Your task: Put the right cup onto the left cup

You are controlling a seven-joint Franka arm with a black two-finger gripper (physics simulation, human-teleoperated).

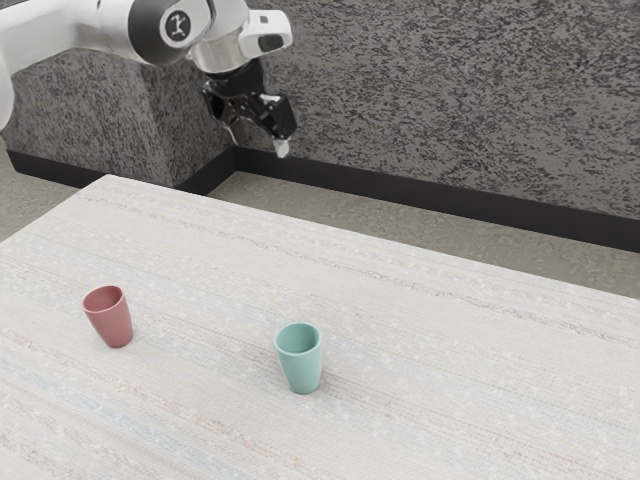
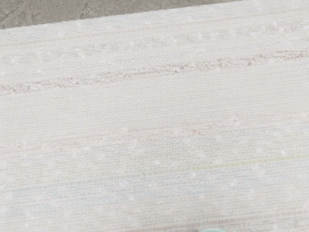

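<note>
And here was the tbl., biggest thing going, a pale top w/ faint stripes running across it in red-brown, blue & the odd yellowish line! Behind it rose the wall, mottled grey, w/ a dark skirting bd. along its foot and a strip of greyish floor between that & the tbl. edge.

In from the ext. view's upper left came the arm, mostly white w/ a black joint cover. At its end, up above tabletop level, hung the gripper, black, pointing down, well apart from both cups. Jaws? Wide, a clear gap betw. the tips, nothing gripped!

Down to the cups, then. The teal cup was the right-hand one of the pair in the ext. view, upright on the tbl., mouth up. A sliver of pale teal rim also peeped into the wrist view, the rest cut off. Over to the ext. view's left stood the red cup, a dull brick shade, also on its base, mouth up. Bare tabletop lay betw. the two, well apart!
</note>
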